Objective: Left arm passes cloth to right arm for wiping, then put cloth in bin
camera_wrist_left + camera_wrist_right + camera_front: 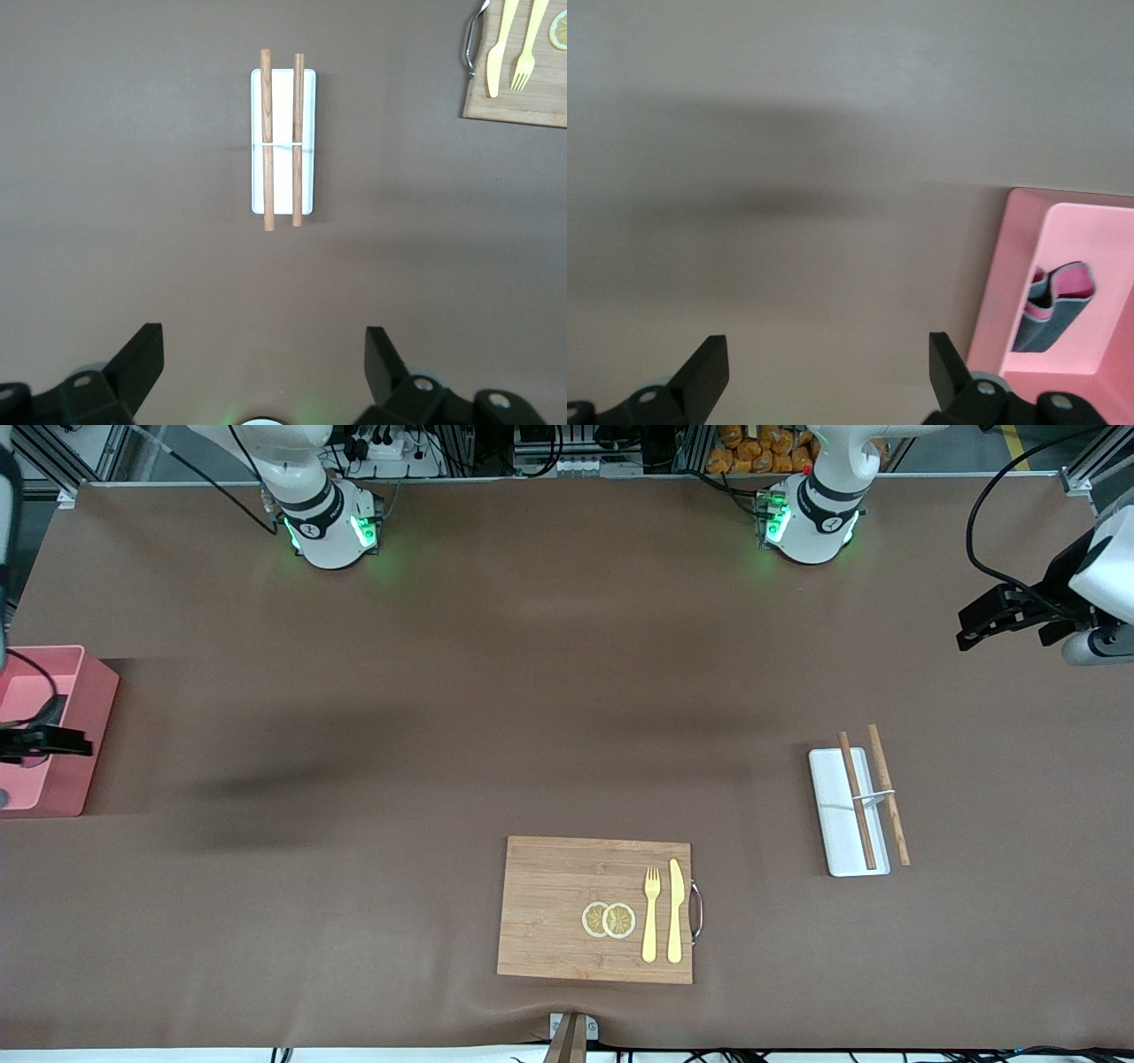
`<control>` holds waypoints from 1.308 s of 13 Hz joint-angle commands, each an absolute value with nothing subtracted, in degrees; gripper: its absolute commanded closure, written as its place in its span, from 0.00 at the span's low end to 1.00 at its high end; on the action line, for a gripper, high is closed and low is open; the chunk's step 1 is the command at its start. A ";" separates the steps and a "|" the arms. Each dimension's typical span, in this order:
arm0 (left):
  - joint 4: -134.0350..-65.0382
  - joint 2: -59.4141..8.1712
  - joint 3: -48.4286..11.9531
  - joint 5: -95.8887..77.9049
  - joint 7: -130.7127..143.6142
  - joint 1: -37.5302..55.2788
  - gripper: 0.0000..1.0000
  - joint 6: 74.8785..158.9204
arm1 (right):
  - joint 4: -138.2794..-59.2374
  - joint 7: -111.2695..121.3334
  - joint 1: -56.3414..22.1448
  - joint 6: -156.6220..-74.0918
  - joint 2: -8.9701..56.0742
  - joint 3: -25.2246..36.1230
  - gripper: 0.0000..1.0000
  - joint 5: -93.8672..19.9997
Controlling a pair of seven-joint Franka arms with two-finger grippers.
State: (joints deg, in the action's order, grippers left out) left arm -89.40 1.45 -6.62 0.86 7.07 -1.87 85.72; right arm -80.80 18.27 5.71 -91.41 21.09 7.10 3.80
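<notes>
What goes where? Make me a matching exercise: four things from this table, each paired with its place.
Things:
1. cloth
2. fork
3. chopsticks
4. right gripper

Places:
A. on the cutting board
B. across the white tray
C. in the bin
D. over the table beside the bin

Pairs: 1-C, 2-A, 3-B, 4-D

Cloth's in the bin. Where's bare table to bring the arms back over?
Widest bare stretch: between the bin holding the cloth and the white tray, above the cutting board. Crowded at the chopsticks. Right gripper and left gripper are both open.
</notes>
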 commanded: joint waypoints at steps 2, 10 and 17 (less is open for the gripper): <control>-89.21 2.11 -8.09 1.67 6.59 -3.25 0.00 85.25 | -86.12 6.88 -1.04 -87.81 13.20 7.65 0.00 2.90; -86.84 1.23 -8.17 2.11 6.86 -3.08 0.00 84.99 | -92.38 -0.07 3.77 -86.58 -0.26 5.54 0.00 -5.71; -86.84 1.23 -8.17 1.49 6.68 -3.60 0.00 84.73 | -91.50 -3.34 3.60 -81.74 -2.20 5.54 0.00 -4.05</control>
